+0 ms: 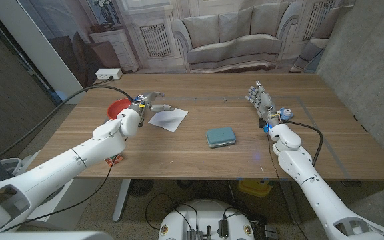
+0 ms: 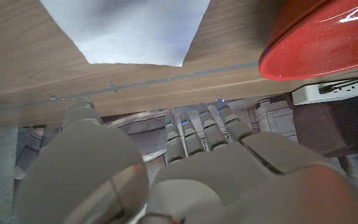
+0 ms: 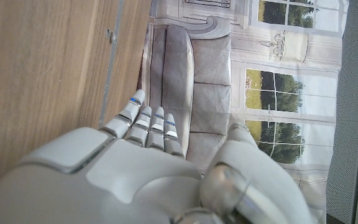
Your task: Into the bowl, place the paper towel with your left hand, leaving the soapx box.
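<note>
From where I stood, the paper towel (image 1: 168,119) lay flat on the wooden table (image 1: 199,160), a white sheet just beside the red bowl (image 1: 117,107), which sat near the table's far left corner. The teal soapx box (image 1: 221,137) rested well apart from both, toward the middle of the table.

The left hand (image 1: 149,103) hung over the gap between bowl and towel, its fingers apart and reaching toward the sheet's near edge, with nothing held in them. In the left wrist view the fingers (image 2: 197,134) pointed out past the table's rim, the towel (image 2: 126,28) and the bowl (image 2: 319,40) both in sight ahead of them, and I could not tell whether any fingertip touched the paper. The right hand (image 1: 261,100) was held level above its side of the table, fingers spread, holding nothing and well clear of the box.

To my eye the task was at its opening step, the reach for the towel, with no grasp made yet. The next move seemed to call for the left hand to come down on the sheet's edge and pinch it, thin and flat as it was, then lift it the short way across into the bowl while the box stayed where it was
</note>
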Controlling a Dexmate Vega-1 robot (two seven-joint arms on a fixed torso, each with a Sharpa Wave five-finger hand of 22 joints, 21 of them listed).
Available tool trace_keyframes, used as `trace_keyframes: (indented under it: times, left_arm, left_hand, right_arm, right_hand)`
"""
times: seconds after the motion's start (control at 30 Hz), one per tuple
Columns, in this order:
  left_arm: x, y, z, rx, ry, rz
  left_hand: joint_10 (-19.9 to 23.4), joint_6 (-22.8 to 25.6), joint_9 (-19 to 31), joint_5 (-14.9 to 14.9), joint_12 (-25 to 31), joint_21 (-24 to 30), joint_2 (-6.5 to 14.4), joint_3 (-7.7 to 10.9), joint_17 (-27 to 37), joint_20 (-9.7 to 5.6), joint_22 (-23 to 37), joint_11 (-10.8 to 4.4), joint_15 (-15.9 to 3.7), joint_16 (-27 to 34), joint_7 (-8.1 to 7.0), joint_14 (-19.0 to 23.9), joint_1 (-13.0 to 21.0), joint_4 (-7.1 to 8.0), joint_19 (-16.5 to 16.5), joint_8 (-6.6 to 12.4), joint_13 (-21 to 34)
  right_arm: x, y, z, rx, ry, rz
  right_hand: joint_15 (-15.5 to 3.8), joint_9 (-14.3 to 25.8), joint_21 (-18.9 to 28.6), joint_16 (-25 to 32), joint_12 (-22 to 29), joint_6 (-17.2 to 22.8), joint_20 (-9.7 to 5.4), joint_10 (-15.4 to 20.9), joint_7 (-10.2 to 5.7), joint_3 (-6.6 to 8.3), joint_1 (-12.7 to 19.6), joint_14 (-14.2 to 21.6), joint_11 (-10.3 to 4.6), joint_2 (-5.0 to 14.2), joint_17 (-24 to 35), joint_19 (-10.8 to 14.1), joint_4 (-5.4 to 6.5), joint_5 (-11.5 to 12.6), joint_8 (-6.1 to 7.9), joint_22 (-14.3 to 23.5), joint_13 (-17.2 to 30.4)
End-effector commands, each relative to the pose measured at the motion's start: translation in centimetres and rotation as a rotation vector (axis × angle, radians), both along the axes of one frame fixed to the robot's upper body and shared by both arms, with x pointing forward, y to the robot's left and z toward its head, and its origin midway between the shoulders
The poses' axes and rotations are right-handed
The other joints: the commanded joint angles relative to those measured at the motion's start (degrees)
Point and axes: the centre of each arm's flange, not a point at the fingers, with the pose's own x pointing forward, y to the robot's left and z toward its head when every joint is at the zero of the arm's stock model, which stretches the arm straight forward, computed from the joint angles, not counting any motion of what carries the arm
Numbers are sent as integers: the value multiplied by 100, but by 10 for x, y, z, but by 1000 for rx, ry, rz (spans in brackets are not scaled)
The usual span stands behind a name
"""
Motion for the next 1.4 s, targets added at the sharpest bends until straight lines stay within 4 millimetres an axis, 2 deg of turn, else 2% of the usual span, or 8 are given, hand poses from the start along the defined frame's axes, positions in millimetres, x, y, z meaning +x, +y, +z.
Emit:
trace_keyframes:
  times: [0.03,0.27,0.43,0.63,1.4]
  left_arm:
    - [8,-6,-2,57,25,4]
    - [10,-11,-3,103,22,24]
    - [11,-14,-5,124,21,35]
    - [13,-17,-8,136,18,43]
    - [23,-24,-25,121,8,25]
  left_hand:
    - [58,73,7,27,21,33,-4,-13,17,0,19,-9,-388,33,-17,63,63,-51,37,15,33]
    - [51,78,8,36,10,17,-11,-30,19,-21,19,4,-391,21,-37,51,83,-60,19,4,34]
    - [74,51,11,49,10,6,-14,-49,21,-55,20,-28,-428,15,-153,54,103,-66,14,-21,35]
    - [55,38,13,57,-4,-1,-12,-60,23,-20,20,-24,-439,7,-202,42,117,-70,11,-35,35]
    - [86,155,22,86,-5,-15,26,-91,29,-6,24,-28,-449,9,-203,63,134,-61,2,-14,38]
  right_arm:
    - [-2,0,0,8,-4,-6]
    - [-2,0,0,12,-3,-6]
    - [-2,0,0,11,-2,-8]
    - [-2,0,1,11,-3,-8]
    - [-3,-1,6,2,-2,-9]
  right_hand:
    - [17,19,-20,-5,-21,52,-65,45,-20,18,19,31,-19,35,29,34,-45,-21,-12,25,13]
    - [12,19,-32,-6,-24,58,-62,47,-26,15,18,34,-14,36,30,41,-47,-22,-12,26,13]
    - [15,19,-38,-5,-24,64,-61,50,-24,14,17,39,-11,38,30,45,-48,-23,-11,26,13]
    - [25,19,-47,-10,-19,66,-60,69,-29,13,16,30,-2,40,30,48,-51,-24,-12,26,13]
    - [18,20,-84,-11,-30,70,-49,67,-29,6,15,41,-1,47,31,69,-59,-28,-16,28,13]
